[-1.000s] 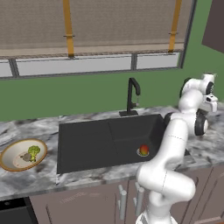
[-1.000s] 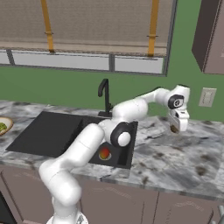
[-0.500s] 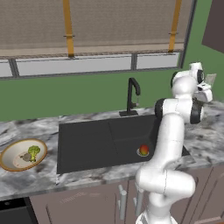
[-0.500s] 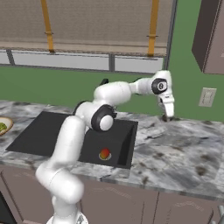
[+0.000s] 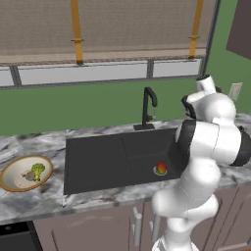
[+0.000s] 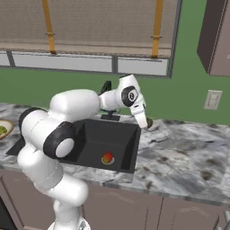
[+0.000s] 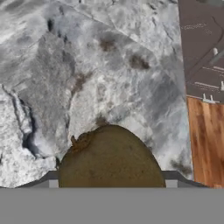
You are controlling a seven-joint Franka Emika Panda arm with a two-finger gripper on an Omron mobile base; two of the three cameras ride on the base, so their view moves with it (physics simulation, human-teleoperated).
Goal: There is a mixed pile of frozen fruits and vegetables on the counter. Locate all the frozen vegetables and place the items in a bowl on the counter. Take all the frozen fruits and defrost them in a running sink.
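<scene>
Gripping the brown fruit (image 7: 110, 157) between the tool's (image 6: 147, 122) jaws.

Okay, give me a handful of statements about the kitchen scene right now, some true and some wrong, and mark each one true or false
1. A red-orange fruit lies in the black sink. True.
2. The bowl on the counter holds no food. False: a green broccoli floret and a brownish-grey lump lie in it.
3. The gripper holds a brown round fruit between its fingers. True.
4. The gripper hangs over the bowl. False: it is past the sink's right edge, over the marble counter, far from the bowl.
5. The black faucet stands behind the sink. True.
6. The red-orange fruit rests on the counter beside the bowl. False: it is inside the sink basin.
</scene>
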